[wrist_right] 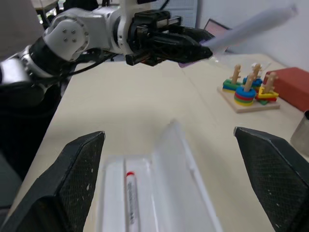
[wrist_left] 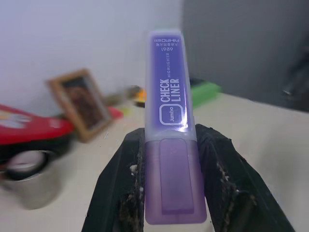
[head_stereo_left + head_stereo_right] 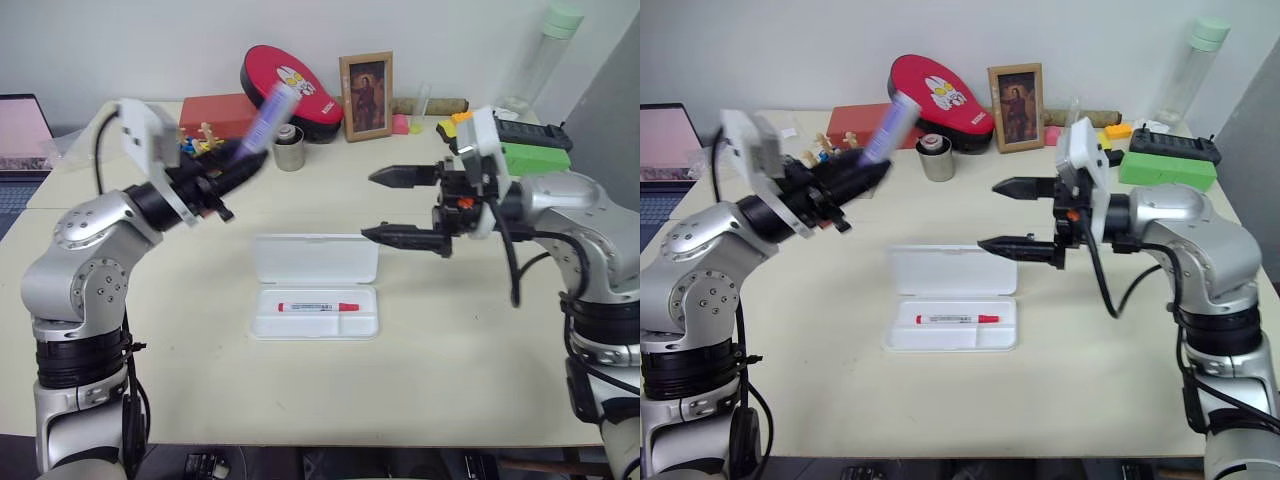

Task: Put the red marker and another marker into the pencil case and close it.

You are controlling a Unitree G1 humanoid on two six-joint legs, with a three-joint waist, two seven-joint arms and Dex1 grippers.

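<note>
Left claw (image 2: 169,193) clamps the chunky lavender marker (image 2: 170,121) in the air; right claw (image 3: 385,207) gapes above the open white plastic pencil case (image 3: 315,260) holding the slim red-capped marker (image 3: 318,306).

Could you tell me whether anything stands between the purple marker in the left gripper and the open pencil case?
Nothing visible does. The purple marker is held above the table, and the pencil case lies open, with only the red marker in its tray.
</note>
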